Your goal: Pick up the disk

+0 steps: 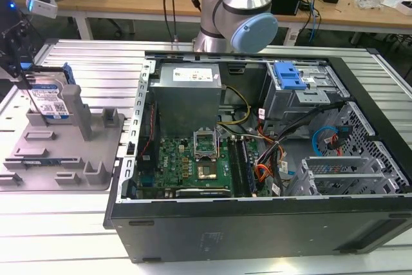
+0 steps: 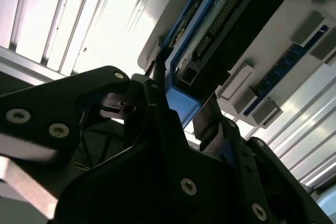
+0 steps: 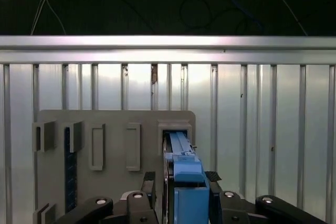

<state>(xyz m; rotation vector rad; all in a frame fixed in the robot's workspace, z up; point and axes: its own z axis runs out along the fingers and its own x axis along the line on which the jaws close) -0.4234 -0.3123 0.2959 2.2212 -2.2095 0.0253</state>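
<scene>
Disk's setting: a ribbed metal table point(image 1: 84, 56), with an open computer case point(image 1: 257, 230) toward the exterior view's right.
Arm: 1 arm point(image 1: 241, 4) rises behind the case, and another reaches down over the fixture at the exterior view's left.
Fixture: a grey pegged fixture point(image 1: 64, 159) lies on the table at the exterior view's left, just beside the case.
Disk: the disk point(image 1: 50, 102) stands upright on edge in a slot at the fixture's far end, its labelled face turned toward the exterior camera. Its connector end is uppermost.
Pincer: the pincer point(image 3: 181, 184) hangs directly above the disk and straddles its 2 broad faces.
Grip: I cannot tell whether the pincer is pressed closed on the disk or standing slightly off it.
Key relation: the disk lies straight below the pincer, in line with it. In the second wrist view its connector end appears to face the pincer, so I judge a straight vertical lift would clear the slot.
</scene>
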